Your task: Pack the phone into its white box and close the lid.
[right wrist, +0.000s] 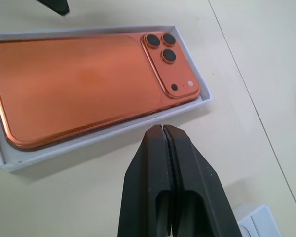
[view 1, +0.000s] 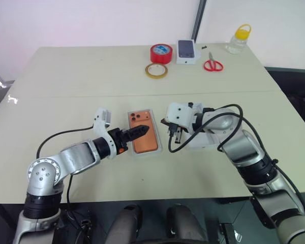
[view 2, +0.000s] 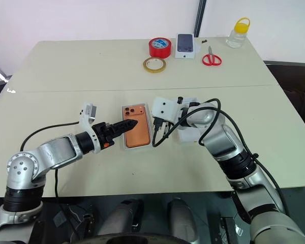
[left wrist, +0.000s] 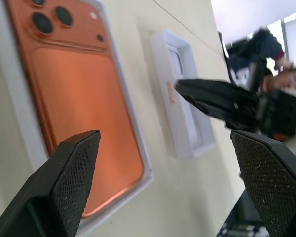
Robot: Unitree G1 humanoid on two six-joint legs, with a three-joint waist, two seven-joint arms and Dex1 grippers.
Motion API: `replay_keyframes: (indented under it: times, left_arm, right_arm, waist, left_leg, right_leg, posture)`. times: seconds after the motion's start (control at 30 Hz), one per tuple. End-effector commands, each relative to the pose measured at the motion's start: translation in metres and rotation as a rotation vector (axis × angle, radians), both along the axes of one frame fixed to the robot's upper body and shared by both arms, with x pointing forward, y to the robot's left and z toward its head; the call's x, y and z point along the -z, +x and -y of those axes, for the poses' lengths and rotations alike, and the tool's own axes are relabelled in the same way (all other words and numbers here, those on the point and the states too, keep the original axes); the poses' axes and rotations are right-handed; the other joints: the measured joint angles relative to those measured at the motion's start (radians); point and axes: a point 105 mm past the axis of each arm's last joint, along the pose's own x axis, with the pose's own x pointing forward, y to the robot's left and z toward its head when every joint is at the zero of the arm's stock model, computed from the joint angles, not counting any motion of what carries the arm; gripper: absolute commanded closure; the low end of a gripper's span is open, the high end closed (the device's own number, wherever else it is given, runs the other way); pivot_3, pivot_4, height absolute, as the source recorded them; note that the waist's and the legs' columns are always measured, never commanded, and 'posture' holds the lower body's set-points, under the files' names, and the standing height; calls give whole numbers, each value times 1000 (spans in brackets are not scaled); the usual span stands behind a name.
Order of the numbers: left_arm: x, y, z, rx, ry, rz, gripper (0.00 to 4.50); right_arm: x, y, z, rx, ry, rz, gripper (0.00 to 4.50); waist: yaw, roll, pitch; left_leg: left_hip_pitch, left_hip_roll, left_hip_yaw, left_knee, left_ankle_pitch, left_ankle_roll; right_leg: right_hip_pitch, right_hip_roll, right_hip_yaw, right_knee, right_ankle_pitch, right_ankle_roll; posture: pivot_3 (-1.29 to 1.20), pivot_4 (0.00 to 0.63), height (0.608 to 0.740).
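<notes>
The big pale table (view 1: 66, 76) fills most of the left eye view. In the middle of that view sits the white box (view 1: 155, 145), and the phone (view 1: 143, 133) lies flat inside it, back up, with its camera end toward the top of the picture. Its long side runs up and down the picture. So the phone looks packed, and I think the lid still has to go on. The lid (view 1: 206, 140) lies just to the right of the box, partly hidden under the right arm, with its hollow side up as the left wrist view shows. The right gripper (view 1: 174, 133) hangs between the box and the lid, its jaws pressed tight together and holding nothing. The left gripper (view 1: 137, 131) hovers over the phone from the left, its jaws spread wide and empty. The right arm is nearer the lid.
</notes>
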Motion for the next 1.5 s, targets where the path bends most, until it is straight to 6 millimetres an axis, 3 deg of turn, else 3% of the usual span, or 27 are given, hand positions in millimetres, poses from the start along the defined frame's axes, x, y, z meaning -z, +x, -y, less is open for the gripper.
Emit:
replay_keyframes:
  times: [0.03,0.13,0.2,0.33,0.47,0.6,0.83,1.2,1.5]
  left_arm:
    - [-10,-6,-4,28,3,52,73]
    - [-7,-5,-18,9,81,80,73]
    - [-8,2,-34,-43,138,115,607]
    - [-9,20,-71,-133,383,223,2484]
    - [0,30,-88,-89,629,292,4472]
    - [16,42,-86,11,774,315,4472]
    - [34,53,-53,218,814,355,4472]
    - [43,49,-1,455,780,403,4472]
    - [39,46,49,610,725,480,4472]
  right_arm:
    - [-12,1,-3,-19,10,51,4500]
    - [-12,2,-3,-18,8,52,4500]
    - [-9,3,-3,-8,2,47,4500]
    - [1,8,1,42,-31,6,4500]
    - [8,18,4,114,-64,-22,4500]
    - [14,20,-3,119,-92,-25,4500]
    - [25,19,-14,92,-166,3,4500]
    - [25,2,-28,4,-166,-3,4500]
    - [27,-8,-2,38,-198,-23,4500]
  waist:
    - [-1,0,0]
    - [0,1,0]
    - [0,1,1]
    - [-1,1,1]
    - [1,2,2]
    - [2,2,2]
    - [-4,3,2]
    - [0,3,2]
    - [5,3,2]
  left_leg:
    - [0,0,0,0,0,0]
    - [0,0,0,0,0,0]
    - [0,0,0,0,0,0]
    - [0,0,0,-1,0,0]
    - [0,0,0,-2,0,0]
    - [0,-1,0,-3,0,0]
    - [-1,0,0,-3,0,0]
    - [-1,-1,0,-2,0,0]
    - [-1,-2,-1,0,-1,1]
  right_leg:
    - [0,0,0,0,0,0]
    - [0,0,0,0,0,0]
    - [0,0,0,0,0,0]
    - [-1,0,0,0,0,0]
    - [-1,0,0,-1,0,0]
    - [-1,-1,0,-2,0,0]
    - [-2,-1,0,-2,0,0]
    - [-1,-1,0,-1,0,0]
    - [0,-1,-1,-1,0,0]
  posture:
    - [0,150,740]
    - [0,150,740]
    - [0,150,740]
    - [0,150,740]
    - [0,150,740]
    - [0,150,740]
    - [0,150,740]
    - [0,150,740]
    - [0,150,740]
